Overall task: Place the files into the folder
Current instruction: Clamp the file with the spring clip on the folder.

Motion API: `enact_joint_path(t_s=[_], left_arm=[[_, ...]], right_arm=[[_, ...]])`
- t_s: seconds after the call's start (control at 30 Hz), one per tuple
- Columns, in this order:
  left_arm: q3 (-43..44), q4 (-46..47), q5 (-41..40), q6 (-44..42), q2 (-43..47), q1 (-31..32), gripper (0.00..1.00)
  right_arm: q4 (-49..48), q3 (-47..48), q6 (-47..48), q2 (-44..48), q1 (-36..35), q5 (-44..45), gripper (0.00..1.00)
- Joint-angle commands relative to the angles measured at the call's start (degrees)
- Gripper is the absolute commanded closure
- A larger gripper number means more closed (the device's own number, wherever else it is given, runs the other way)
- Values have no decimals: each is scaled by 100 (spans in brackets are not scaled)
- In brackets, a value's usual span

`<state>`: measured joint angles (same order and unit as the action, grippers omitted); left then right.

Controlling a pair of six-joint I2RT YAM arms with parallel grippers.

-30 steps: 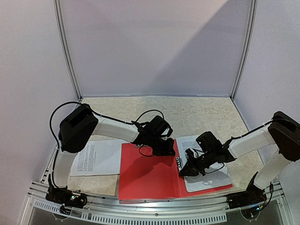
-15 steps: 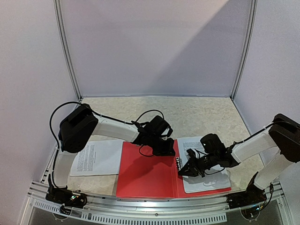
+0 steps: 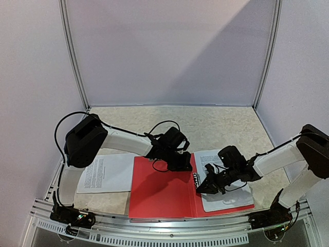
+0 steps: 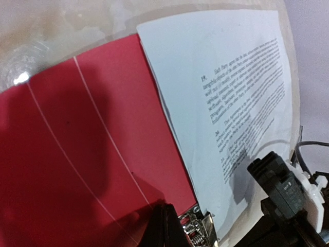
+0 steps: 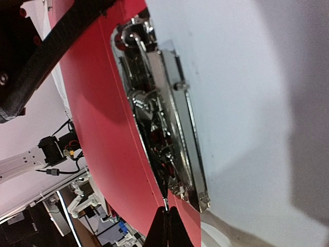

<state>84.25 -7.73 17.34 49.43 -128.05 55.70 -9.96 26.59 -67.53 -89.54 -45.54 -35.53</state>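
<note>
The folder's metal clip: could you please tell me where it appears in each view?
Top external: metal clip just right of centre, low.
Left wrist: clip at the bottom edge.
Right wrist: clip fills the centre.
Shared landmark: white sheet beside it.

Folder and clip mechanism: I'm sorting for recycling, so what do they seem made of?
The folder looks like thin plastic, or possibly coated card. It is flat and evenly red, with a faint sheen and straight crease lines in the left wrist view. The clip mechanism looks like polished metal, mirror-bright and full of reflections.
</note>
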Motion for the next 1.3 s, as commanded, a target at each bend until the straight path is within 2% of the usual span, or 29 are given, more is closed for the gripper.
enact_joint_path(t_s=[0.0, 0.23, 0.4, 0.53, 0.7, 1.17, 1.27], left_arm=[[-269, -713, -381, -133, -319, -95, 100], [-310, -660, -346, -75, -355, -95, 100], [-339, -646, -342, -73, -360, -92, 100], [-330, -636, -336, -61, -380, -95, 100], [-336, -618, -328, -53, -380, -86, 100], [-400, -587, -348, -57, -318, -85, 100], [-424, -572, -348, -51, -308, -77, 100]], right_arm=[[2539, 74, 707, -301, -104, 871, 100], [2064, 120, 868, -901, -105, 733, 100], [2323, 344, 1128, -1269, -105, 785, 100], [1005, 63, 791, -1126, -105, 90, 100], [-208, -390, 39, -1127, -108, -318, 100], [-1026, -642, -461, -1153, -106, -618, 100], [-1900, -861, -869, -1196, -108, -816, 100]])
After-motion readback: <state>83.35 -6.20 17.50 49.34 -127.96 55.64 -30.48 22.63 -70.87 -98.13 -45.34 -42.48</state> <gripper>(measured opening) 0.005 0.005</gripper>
